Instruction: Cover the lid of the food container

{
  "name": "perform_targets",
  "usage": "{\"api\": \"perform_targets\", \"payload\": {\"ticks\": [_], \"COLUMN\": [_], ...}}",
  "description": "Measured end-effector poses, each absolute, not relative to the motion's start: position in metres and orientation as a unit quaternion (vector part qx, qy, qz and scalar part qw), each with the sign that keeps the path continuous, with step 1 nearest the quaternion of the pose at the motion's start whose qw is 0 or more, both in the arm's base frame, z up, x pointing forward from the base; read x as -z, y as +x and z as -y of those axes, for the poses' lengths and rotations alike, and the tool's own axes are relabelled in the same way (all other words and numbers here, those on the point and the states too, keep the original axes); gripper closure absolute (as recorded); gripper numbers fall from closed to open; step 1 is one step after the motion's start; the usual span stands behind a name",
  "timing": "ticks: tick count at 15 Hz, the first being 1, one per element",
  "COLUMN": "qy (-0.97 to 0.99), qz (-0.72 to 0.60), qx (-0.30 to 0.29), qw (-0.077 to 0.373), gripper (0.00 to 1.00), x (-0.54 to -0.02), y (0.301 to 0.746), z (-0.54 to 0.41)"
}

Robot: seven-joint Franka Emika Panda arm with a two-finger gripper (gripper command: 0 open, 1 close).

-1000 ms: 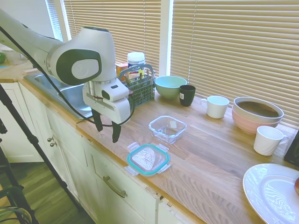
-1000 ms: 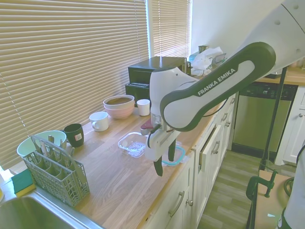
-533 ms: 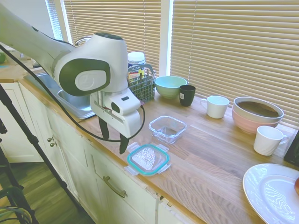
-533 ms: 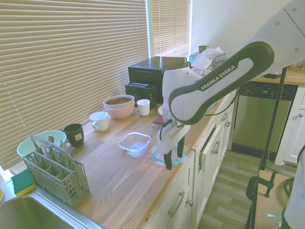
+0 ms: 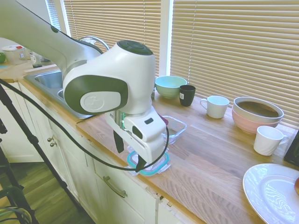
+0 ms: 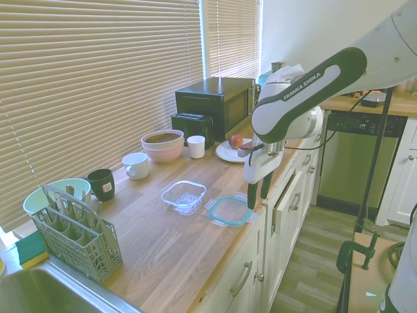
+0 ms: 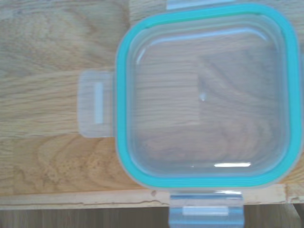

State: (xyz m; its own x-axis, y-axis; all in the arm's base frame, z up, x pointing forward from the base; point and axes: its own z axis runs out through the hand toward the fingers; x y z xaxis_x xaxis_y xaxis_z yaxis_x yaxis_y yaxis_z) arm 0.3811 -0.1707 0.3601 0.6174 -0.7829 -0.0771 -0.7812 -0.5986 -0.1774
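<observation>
I am counting one flat square clear plastic lid with a teal rim (image 6: 229, 210) and one small clear glass square food container (image 6: 184, 195) lying on the wooden tabletop (image 6: 163, 254). I am seeing two white ceramic mugs (image 5: 217, 106) (image 5: 267, 139) and one black mug (image 5: 187, 94) sitting along the blinds. I am counting three round bowls, one pale green (image 5: 170, 86) and one pink with a white one inside it. I am also seeing one white round plate (image 5: 271, 193), one green plastic cutlery basket (image 6: 75, 239) and one black microwave (image 6: 215, 104). I am seeing one white robot hand (image 6: 255, 194) hanging in view.
</observation>
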Motion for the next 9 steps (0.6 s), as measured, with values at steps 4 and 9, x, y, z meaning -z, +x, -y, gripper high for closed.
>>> {"api": "perform_targets", "payload": {"ticks": [4,9], "qy": [-0.897,-0.906], "qz": [-0.43,-0.405], "qx": [0.008,0.01], "qw": [0.102,0.125], "gripper": [0.0,0.0], "x": [-0.356,-0.347], "y": [0.394,0.428], "z": [0.207,0.229]}}
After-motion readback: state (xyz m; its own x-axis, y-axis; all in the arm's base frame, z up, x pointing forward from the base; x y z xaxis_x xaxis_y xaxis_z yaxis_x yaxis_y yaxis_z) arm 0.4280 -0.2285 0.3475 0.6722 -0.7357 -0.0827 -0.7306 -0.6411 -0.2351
